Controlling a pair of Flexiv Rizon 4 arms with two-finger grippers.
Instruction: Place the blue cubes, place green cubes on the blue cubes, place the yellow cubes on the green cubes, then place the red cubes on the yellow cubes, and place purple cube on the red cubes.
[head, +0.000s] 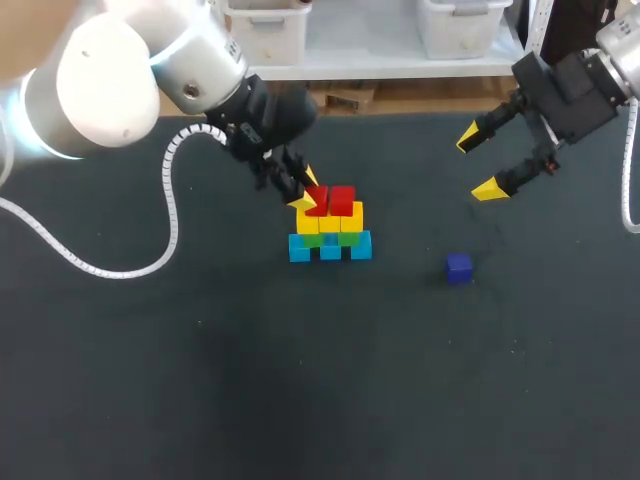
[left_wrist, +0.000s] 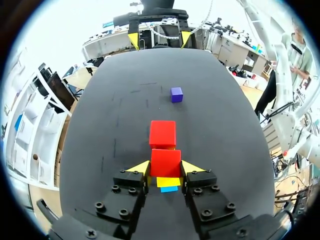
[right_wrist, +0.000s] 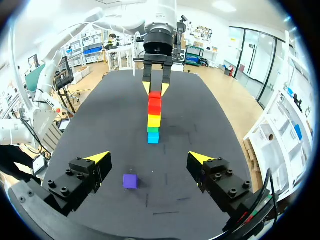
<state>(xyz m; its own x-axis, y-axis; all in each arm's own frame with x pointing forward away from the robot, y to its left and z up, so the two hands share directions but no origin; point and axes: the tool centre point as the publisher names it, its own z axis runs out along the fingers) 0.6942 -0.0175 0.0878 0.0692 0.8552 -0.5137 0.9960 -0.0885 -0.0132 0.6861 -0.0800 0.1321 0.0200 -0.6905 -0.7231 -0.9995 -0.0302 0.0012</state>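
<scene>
A cube stack stands mid-table: blue cubes (head: 330, 248) at the bottom, green cubes (head: 347, 238) on them, yellow cubes (head: 330, 220) above, and two red cubes on top. My left gripper (head: 307, 192) is shut on the left red cube (head: 317, 201) (left_wrist: 165, 162), which rests on the yellow row beside the other red cube (head: 342, 200) (left_wrist: 162, 134). The purple cube (head: 459, 268) (right_wrist: 130, 181) lies alone on the table, right of the stack. My right gripper (head: 480, 162) (right_wrist: 150, 159) hangs open and empty above the table, beyond the purple cube.
The dark table mat (head: 200, 380) spreads around the stack. My left arm's white cable (head: 170, 215) loops over the mat left of the stack.
</scene>
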